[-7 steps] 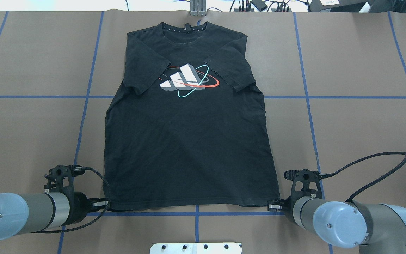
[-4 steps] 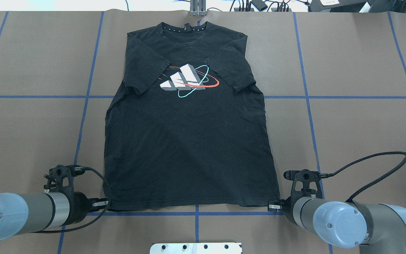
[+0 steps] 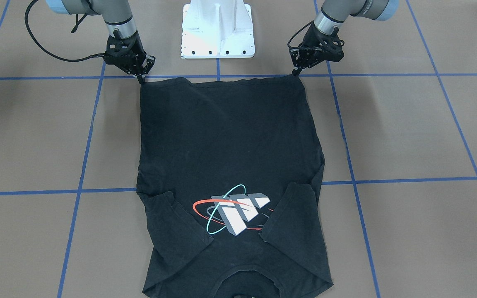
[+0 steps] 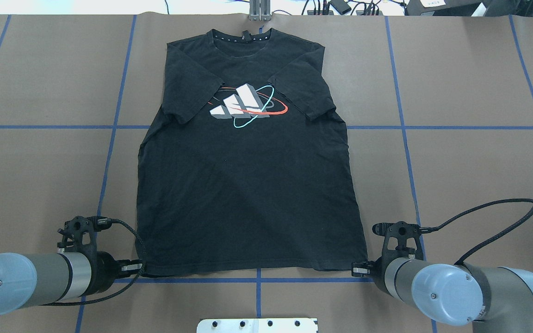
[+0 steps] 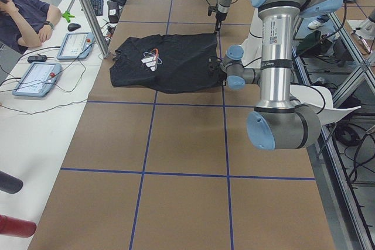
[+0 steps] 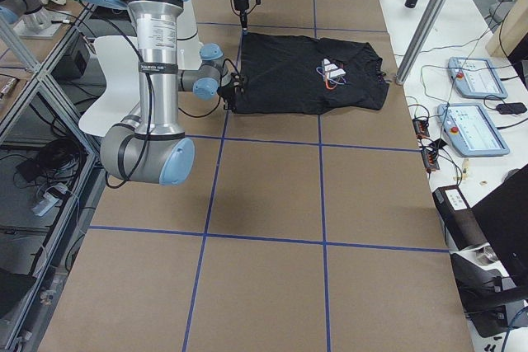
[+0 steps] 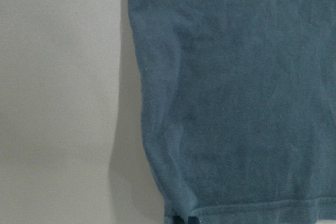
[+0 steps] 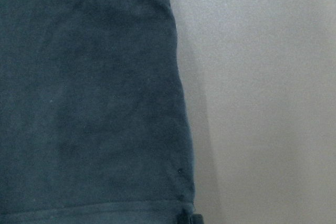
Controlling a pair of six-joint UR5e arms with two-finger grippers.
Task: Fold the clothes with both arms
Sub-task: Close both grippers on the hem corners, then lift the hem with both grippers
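The black T-shirt (image 4: 248, 185) lies flat on the brown table, collar away from the robot, both sleeves folded in beside the chest print (image 4: 245, 105). It also shows in the front view (image 3: 226, 136). My left gripper (image 4: 139, 267) is low at the near hem's left corner, its fingers pinched together on it (image 3: 295, 73). My right gripper (image 4: 356, 269) is pinched on the near hem's right corner (image 3: 141, 79). The wrist views show only the shirt's fabric (image 7: 236, 103) (image 8: 89, 93) and side edge, with a dark fingertip at the bottom.
The white pedestal base (image 3: 218, 29) stands between the arms, just behind the hem. Blue tape lines (image 4: 405, 138) grid the table. A metal post (image 4: 259, 11) stands beyond the collar. An operator (image 5: 23, 16) and tablets (image 6: 474, 80) are past the far edge.
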